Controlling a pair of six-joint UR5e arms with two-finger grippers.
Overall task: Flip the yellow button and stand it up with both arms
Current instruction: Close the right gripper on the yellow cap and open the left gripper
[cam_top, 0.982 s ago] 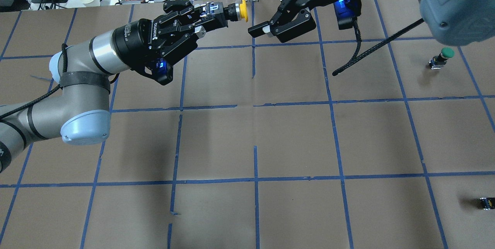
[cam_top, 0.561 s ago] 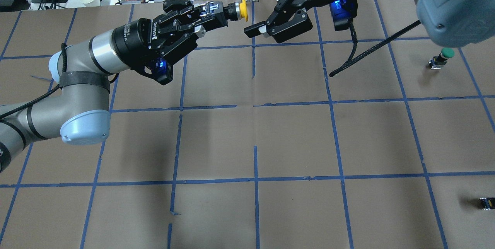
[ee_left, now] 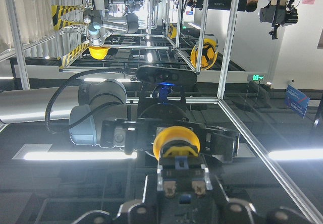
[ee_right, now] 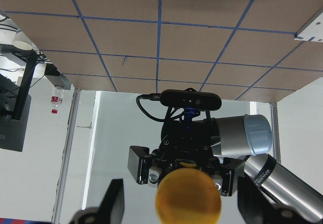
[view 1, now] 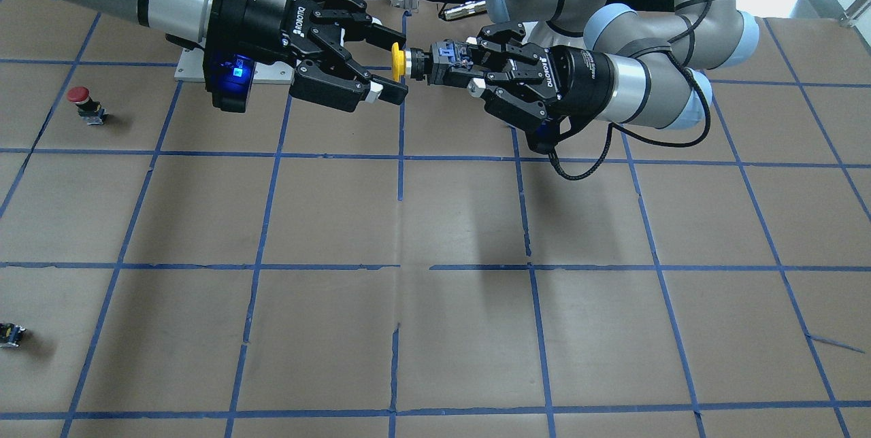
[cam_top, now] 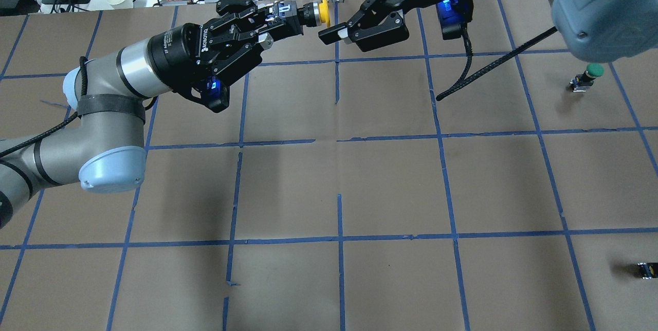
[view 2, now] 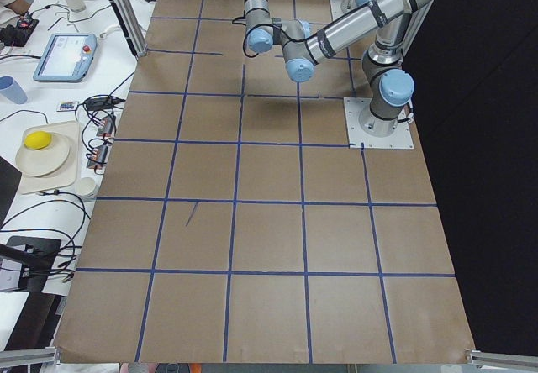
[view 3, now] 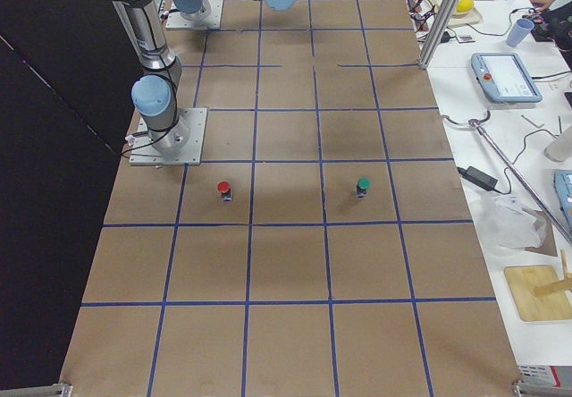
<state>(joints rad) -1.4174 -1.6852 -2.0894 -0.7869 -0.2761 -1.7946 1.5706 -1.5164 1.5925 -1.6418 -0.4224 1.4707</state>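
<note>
Right gripper [cam_top: 324,11] moved left, spread jaws now flanking the yellow button [cam_top: 308,13], held airborne at upper centre by the clamped left gripper [cam_top: 280,18]; centre on its cap before closing.

My right gripper [cam_top: 325,11] is spread wide, its fingers flanking the cap of the yellow button [cam_top: 323,7] with a slim gap on each side. The left gripper [cam_top: 282,16] blocks the body end. A black cable [cam_top: 493,65] trails under my right wrist. There is wide room over the taped table [cam_top: 390,182]. The green-capped button [cam_top: 591,71] and red-capped button sit well apart.
</note>
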